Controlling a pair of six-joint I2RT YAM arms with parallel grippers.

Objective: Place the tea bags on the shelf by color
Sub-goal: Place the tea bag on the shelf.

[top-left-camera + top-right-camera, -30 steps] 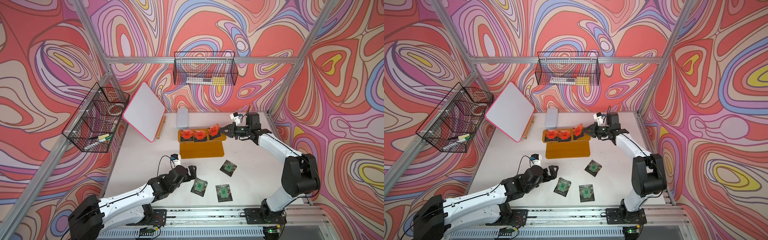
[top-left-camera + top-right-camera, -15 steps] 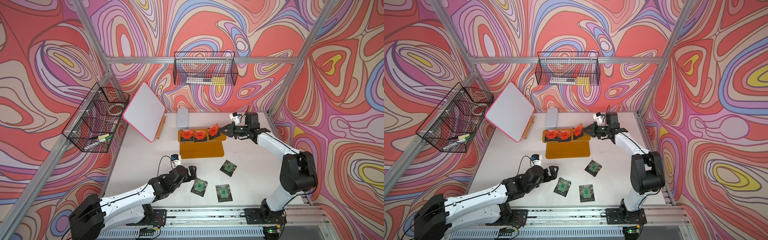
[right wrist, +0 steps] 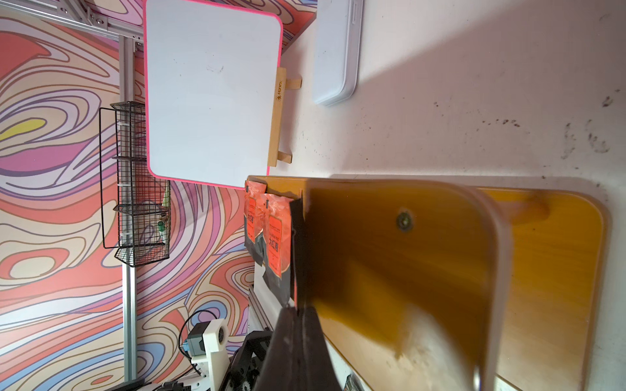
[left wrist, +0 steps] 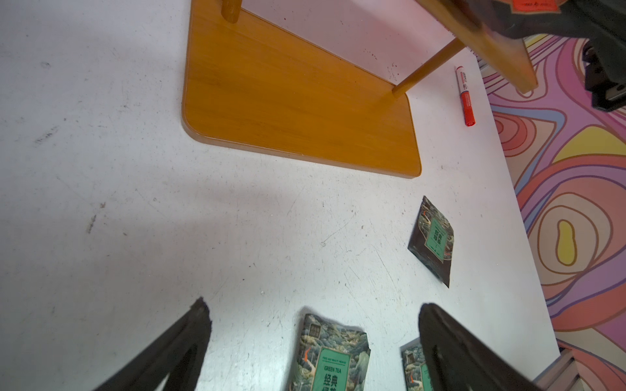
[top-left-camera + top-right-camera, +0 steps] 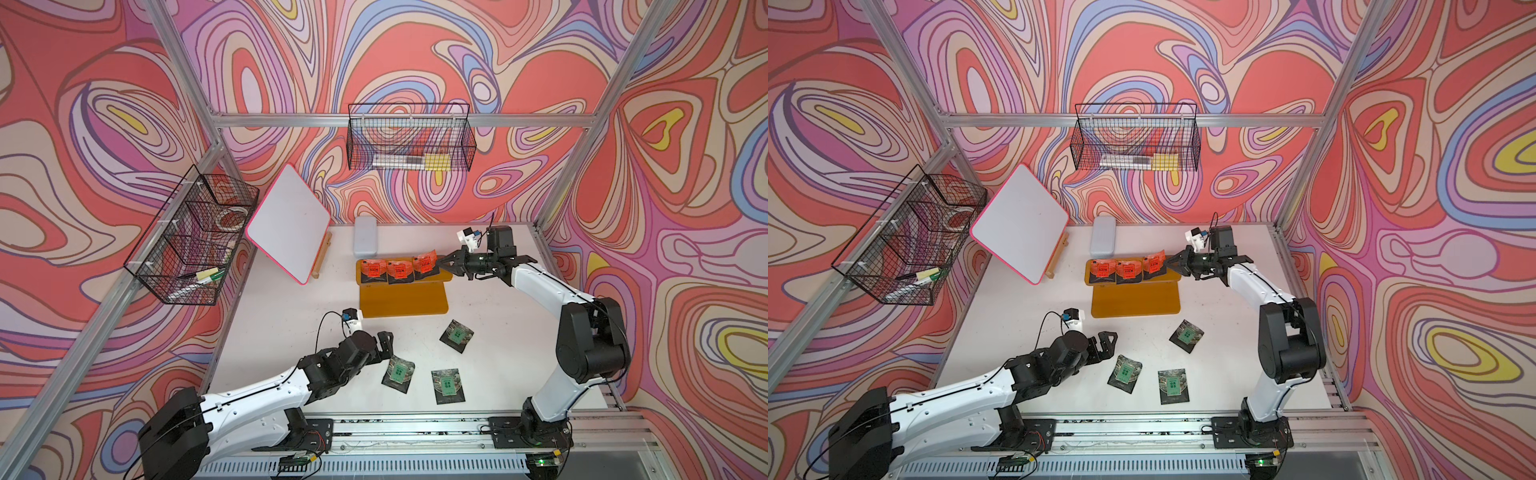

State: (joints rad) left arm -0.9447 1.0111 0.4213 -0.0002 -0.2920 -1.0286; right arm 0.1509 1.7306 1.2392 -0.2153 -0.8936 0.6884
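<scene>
Hardly anything had shifted over the last second; both arms kept their poses. On the far side, the right fingers [image 5: 444,262] stayed pinched shut on the third orange tea bag [image 5: 424,262]. It stood tilted at the end of the shelf [image 5: 403,301] upper tier nearest that arm, next to two orange tea bags [image 5: 372,270] [image 5: 400,270] resting there. Nearer the rail, the left fingers [image 5: 387,348] were spread wide and held nothing, low over the counter [image 5: 282,316], just beside one green tea bag [image 5: 398,372]. Two more green tea bags [image 5: 447,385] [image 5: 456,336] lay flat on the counter in front of the shelf. A red marker [image 4: 465,98] lay beside the shelf.
</scene>
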